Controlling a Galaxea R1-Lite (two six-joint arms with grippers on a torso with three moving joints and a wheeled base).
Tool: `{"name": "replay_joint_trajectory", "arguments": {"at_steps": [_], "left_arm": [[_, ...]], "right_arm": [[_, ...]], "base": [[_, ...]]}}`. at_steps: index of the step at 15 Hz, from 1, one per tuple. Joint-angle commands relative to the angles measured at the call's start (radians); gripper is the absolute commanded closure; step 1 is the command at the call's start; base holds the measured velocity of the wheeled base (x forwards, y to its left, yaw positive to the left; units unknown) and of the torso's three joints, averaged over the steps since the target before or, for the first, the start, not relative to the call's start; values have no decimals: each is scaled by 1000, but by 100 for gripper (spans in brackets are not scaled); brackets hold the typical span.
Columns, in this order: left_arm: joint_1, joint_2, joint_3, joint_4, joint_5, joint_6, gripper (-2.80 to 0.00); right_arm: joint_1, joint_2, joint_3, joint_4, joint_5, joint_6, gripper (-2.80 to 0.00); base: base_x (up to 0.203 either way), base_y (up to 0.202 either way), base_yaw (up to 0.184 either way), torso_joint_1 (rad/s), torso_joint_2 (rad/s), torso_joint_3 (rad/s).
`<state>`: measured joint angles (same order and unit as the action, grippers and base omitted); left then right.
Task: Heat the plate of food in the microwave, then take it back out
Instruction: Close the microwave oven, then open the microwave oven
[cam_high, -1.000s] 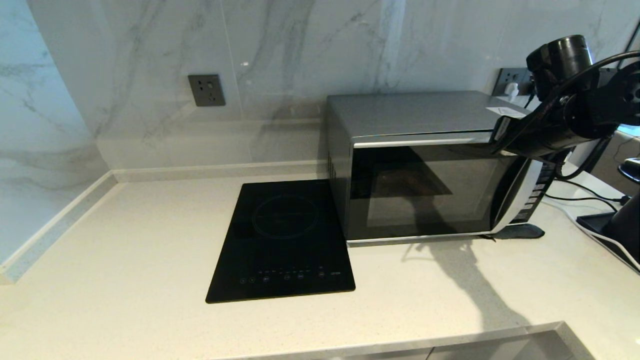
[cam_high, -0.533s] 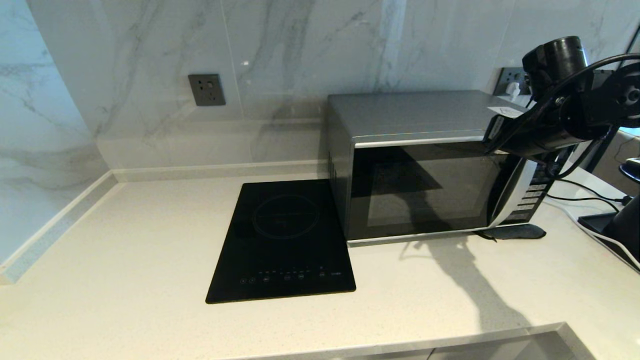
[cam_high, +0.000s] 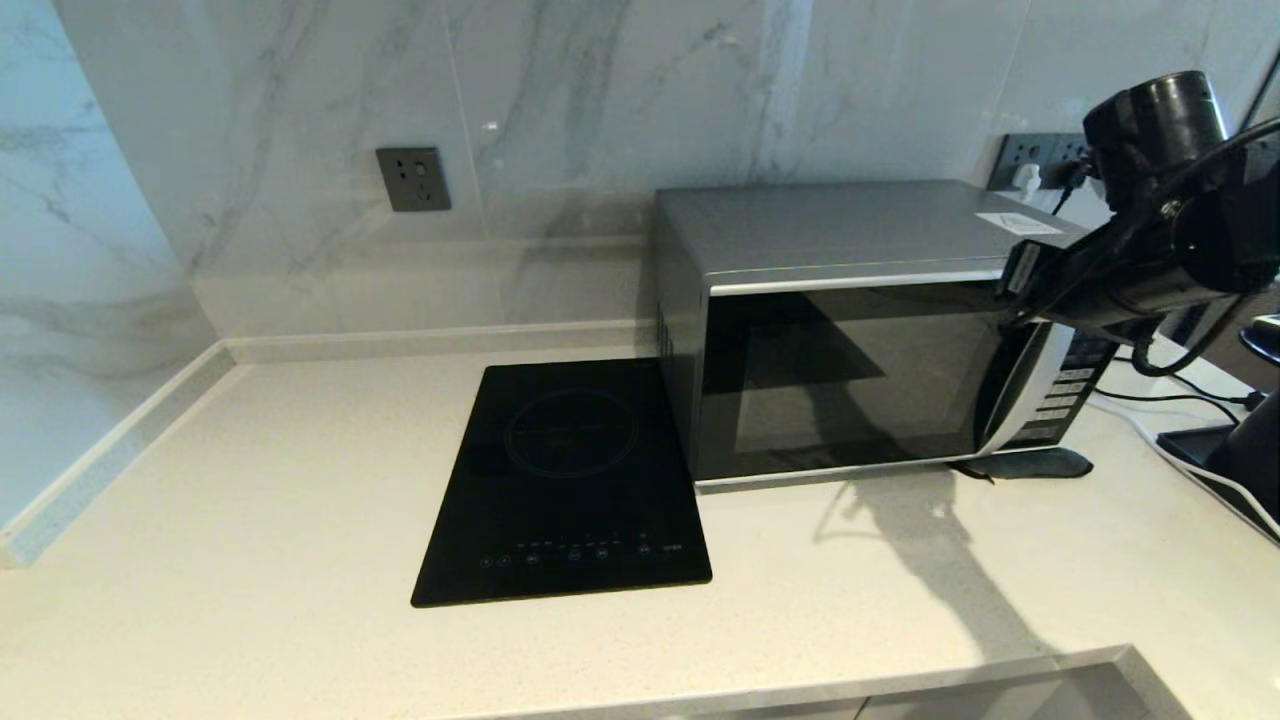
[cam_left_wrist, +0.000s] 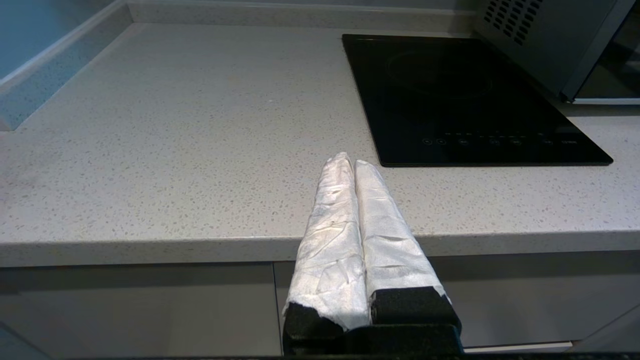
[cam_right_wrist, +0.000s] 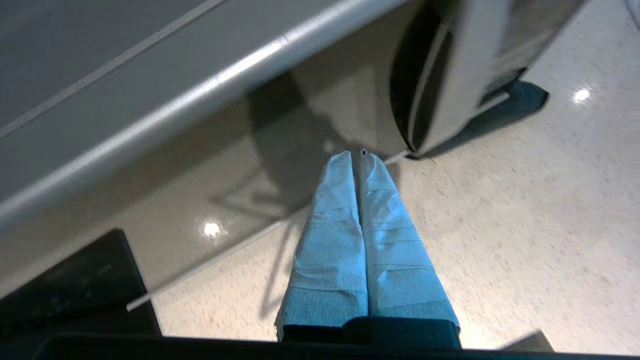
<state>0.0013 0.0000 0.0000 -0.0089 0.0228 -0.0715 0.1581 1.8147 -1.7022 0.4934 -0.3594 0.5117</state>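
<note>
The silver microwave (cam_high: 850, 225) stands at the back right of the counter with its dark glass door closed. The plate of food is out of view; I cannot see through the door glass. My right gripper (cam_high: 1012, 288) hangs in front of the door's upper right corner, beside the curved handle (cam_high: 1010, 400), shut and empty. From the right wrist view, its taped fingertips (cam_right_wrist: 356, 156) point down past the handle (cam_right_wrist: 450, 75) towards the counter. My left gripper (cam_left_wrist: 348, 159) is parked at the counter's front edge, shut with nothing in it.
A flat black induction hob (cam_high: 565, 480) lies just left of the microwave. A white cable (cam_high: 1180, 455) and a black object (cam_high: 1230, 470) sit at the far right. A dark flat item (cam_high: 1035, 463) lies by the microwave's front right corner. Marble walls close the back and left.
The microwave door, slightly ajar a second ago, has swung shut. My right gripper pushed in to the left, then drew back to the right near the handle.
</note>
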Motion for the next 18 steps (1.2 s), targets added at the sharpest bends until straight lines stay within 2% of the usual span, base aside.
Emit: {"name": "replay_joint_trajectory", "arguments": {"at_steps": [1,6,10,14,18], "left_arm": [[0,2,0,0,0,-1,0],[0,2,0,0,0,-1,0],[0,2,0,0,0,-1,0],[0,2,0,0,0,-1,0],[0,2,0,0,0,-1,0]], "right_arm": [[-1,-125,91,4,-3,1,0],[-8,-382,340,5,-2,-7,0],[-29,-644,554,5,13,-71,0],[-135,-915,717,9,80,-110,0],[-191,-1196,838,54,171,-178,0]], "base": [[0,0,0,0,0,0],[0,0,0,0,0,0],[0,0,0,0,0,0],[0,0,0,0,0,0],[0,0,0,0,0,0]]}}
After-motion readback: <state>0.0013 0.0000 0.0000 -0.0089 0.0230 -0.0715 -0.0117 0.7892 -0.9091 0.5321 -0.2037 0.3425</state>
